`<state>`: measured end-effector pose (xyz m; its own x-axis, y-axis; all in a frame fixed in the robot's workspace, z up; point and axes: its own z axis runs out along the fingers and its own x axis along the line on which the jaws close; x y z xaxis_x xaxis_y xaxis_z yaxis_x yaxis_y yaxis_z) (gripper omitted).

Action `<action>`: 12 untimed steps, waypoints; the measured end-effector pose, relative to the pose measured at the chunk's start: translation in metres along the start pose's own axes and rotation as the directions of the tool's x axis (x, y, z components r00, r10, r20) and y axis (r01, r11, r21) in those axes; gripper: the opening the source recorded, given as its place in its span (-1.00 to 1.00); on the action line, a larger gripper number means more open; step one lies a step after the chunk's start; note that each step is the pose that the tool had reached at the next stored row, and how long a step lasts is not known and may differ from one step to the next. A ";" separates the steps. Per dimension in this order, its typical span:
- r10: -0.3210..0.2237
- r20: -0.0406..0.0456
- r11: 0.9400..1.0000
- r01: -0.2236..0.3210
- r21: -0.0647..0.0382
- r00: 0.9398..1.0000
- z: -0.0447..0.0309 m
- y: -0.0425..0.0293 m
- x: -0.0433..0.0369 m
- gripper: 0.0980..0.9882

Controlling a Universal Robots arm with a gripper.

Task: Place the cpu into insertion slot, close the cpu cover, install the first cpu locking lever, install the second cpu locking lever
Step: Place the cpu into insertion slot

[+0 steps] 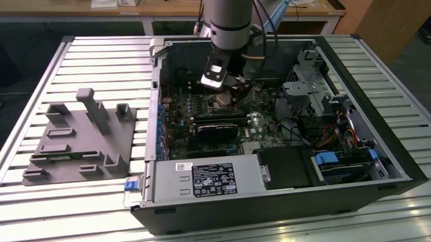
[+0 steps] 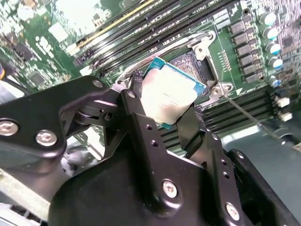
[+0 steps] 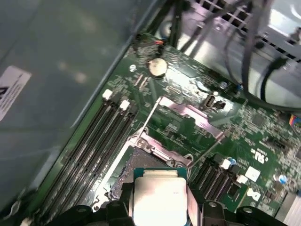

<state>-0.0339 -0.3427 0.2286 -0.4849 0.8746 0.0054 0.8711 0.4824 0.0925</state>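
My gripper (image 2: pixel 164 101) is shut on the cpu (image 2: pixel 171 94), a silvery square chip held by two opposite edges between black fingers (image 2: pixel 136 108). In both wrist views the chip hangs tilted just above the insertion slot (image 2: pixel 190 61), a black socket with a metal rim. The first wrist view shows the cpu (image 3: pixel 159 195) over the socket's near edge (image 3: pixel 136 162), and the cpu cover (image 3: pixel 188 113) swung up and open behind it. Two thin lever rods (image 3: pixel 149 117) (image 3: pixel 207 149) stand free beside the socket. In the exterior view the gripper (image 1: pixel 225 88) is low inside the open computer case.
Long memory slots (image 3: pixel 99 141) run beside the socket. A black card (image 1: pixel 215 132) lies across the motherboard, with the power supply (image 1: pixel 202 179) in front. Cables and a drive cage (image 1: pixel 316 85) fill the exterior view's right. A grey fixture block (image 1: pixel 81 141) sits outside the case.
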 end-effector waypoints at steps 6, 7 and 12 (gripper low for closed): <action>0.105 0.010 0.994 -0.105 -0.001 0.994 0.0005 0.0000 0.0000 -0.01; 0.123 0.011 0.992 -0.123 -0.001 0.992 0.0006 0.0000 0.0000 -0.01; 0.210 0.019 0.978 -0.210 -0.003 0.978 0.0010 -0.0001 0.0000 -0.01</action>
<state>-0.0339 -0.3427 0.2276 -0.2898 0.9571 0.0054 0.9531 0.2880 0.0925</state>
